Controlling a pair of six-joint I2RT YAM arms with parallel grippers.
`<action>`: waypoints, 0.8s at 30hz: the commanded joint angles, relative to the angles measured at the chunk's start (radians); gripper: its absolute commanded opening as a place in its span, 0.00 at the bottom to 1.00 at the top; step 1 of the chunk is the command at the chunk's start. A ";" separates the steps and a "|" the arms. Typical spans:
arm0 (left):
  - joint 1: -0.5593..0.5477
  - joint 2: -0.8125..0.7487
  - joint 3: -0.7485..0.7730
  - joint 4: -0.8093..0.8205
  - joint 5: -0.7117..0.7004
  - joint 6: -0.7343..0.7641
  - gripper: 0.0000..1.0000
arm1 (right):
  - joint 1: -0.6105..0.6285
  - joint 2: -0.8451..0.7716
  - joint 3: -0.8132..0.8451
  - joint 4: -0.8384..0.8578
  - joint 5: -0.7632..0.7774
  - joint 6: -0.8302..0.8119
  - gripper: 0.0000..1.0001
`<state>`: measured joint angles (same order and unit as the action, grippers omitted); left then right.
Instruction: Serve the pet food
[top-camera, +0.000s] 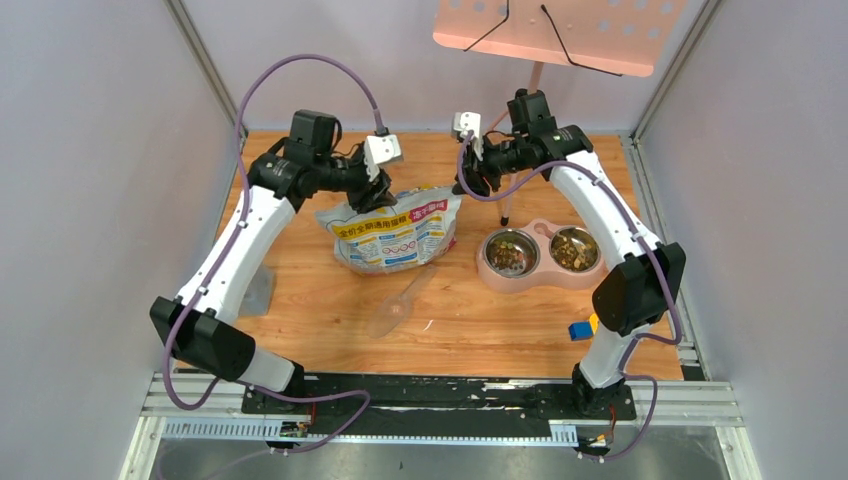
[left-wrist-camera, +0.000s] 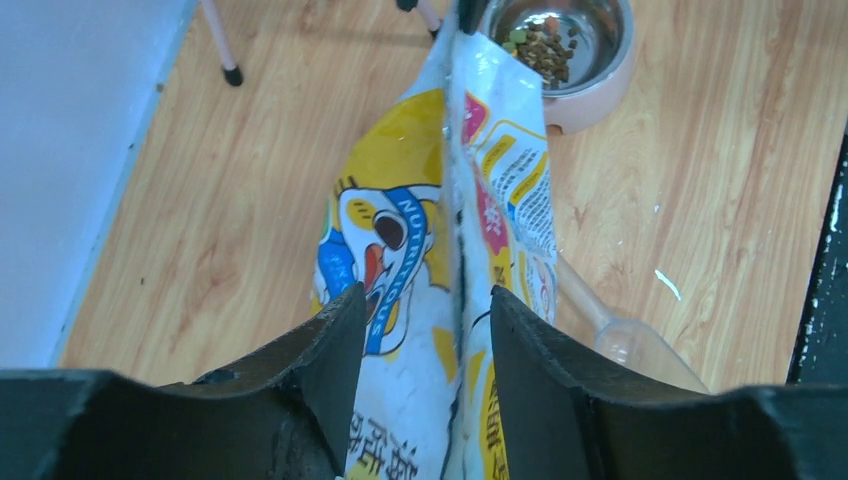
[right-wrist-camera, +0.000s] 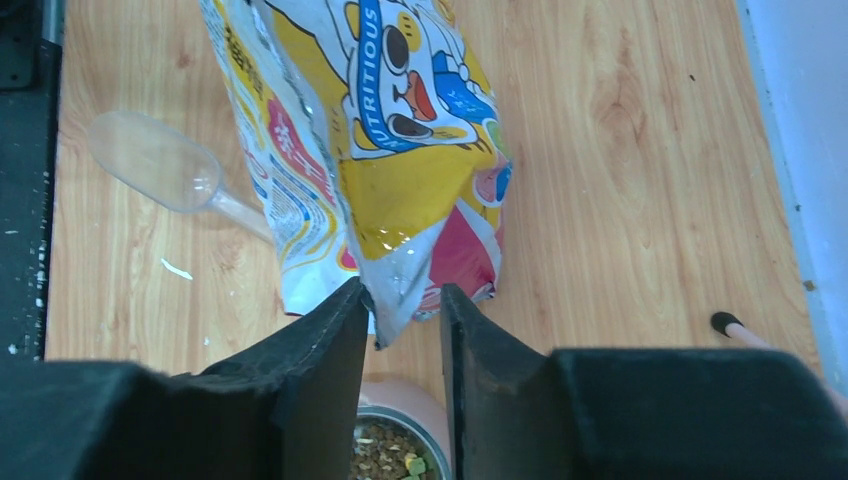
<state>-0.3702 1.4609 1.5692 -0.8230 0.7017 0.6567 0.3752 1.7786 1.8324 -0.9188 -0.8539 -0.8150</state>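
I take the printed bag (top-camera: 395, 235) as my reference. It stands upright on the wooden table (top-camera: 300, 300), its sealed top edge pointing up.

The left gripper (left-wrist-camera: 425, 300) hangs over the bag's left end. Its fingers (left-wrist-camera: 335, 345) stand apart, and the bag's seam runs through the gap between them without being pinched.

The right gripper (right-wrist-camera: 402, 295) sits at the bag's right end. Its fingers (right-wrist-camera: 335, 340) are parted by a narrower gap, and the bag's corner pokes into it. The gap looks too wide to clamp the thin film, though I cannot tell whether a pad brushes it.

The pet food (top-camera: 511, 252) is not on the table by the bag. It sits in the two steel cups of a pink double bowl (top-camera: 540, 278), just beside the bag on its right. Both cups show brown pellets.

A clear scoop (top-camera: 395, 305) lies on the near side of the bag, with its handle running under the bag's edge and its cup pointing away from it.
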 joint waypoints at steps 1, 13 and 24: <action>0.068 -0.072 0.084 -0.065 -0.036 -0.090 0.60 | -0.013 -0.053 0.021 0.008 0.025 0.017 0.36; 0.248 -0.183 0.057 -0.440 -0.028 0.185 0.63 | -0.073 -0.214 -0.043 0.033 0.012 0.237 0.48; 0.249 -0.153 0.008 -0.289 -0.150 0.199 0.38 | -0.175 -0.308 -0.150 0.048 0.005 0.334 0.49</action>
<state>-0.1238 1.2755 1.5433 -1.1355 0.5777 0.8108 0.1940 1.5154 1.7142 -0.8921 -0.8364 -0.5159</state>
